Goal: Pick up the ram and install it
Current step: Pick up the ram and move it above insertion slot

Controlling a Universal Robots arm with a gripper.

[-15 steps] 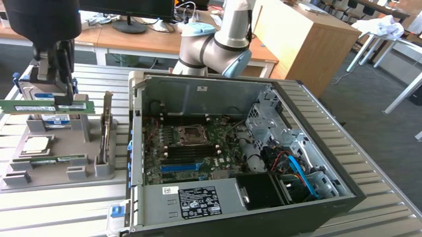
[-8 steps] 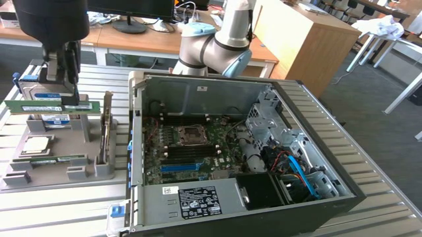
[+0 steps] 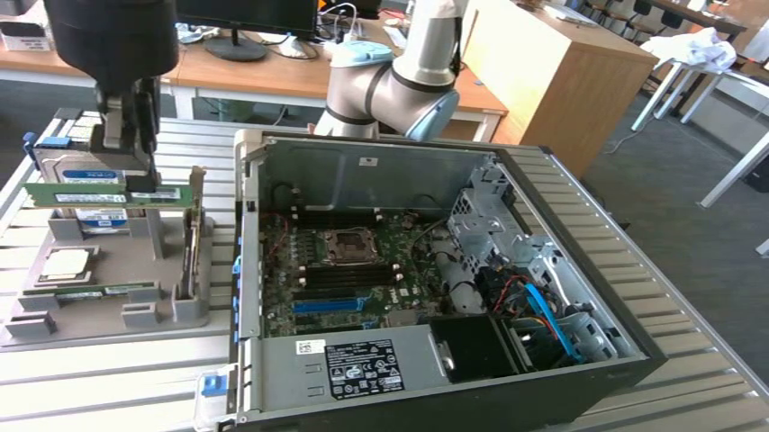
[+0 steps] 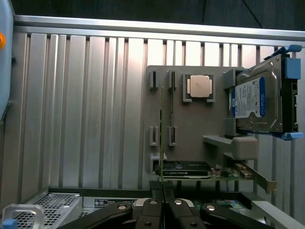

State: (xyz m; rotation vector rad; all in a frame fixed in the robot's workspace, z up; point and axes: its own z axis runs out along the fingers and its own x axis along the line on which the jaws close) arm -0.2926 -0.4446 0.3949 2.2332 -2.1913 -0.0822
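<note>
My gripper [image 3: 139, 183] hangs at the exterior view's left, above the grey parts holder [image 3: 103, 324], and is shut on the ram [image 3: 85, 194]. That ram is a long green stick with a white label, held level and lifted off the holder. In the wrist view the held ram [image 4: 161, 138] shows edge-on as a thin line running out from my gripper [image 4: 162, 190]. A second ram [image 3: 90, 291] lies in the holder's front slots, standing on edge [image 4: 171, 107] in the wrist view. The open computer case [image 3: 360, 162] with its motherboard [image 3: 348, 270] stands at the exterior view's right.
The holder [image 4: 190, 129] also carries a square silver processor [image 3: 67, 263] [image 4: 198, 87], a blue-labelled hard drive [image 3: 86, 216] [image 4: 252, 102] and a graphics card [image 4: 186, 169]. The slatted metal table [image 3: 108, 387] lies all around. Desks and monitors stand behind.
</note>
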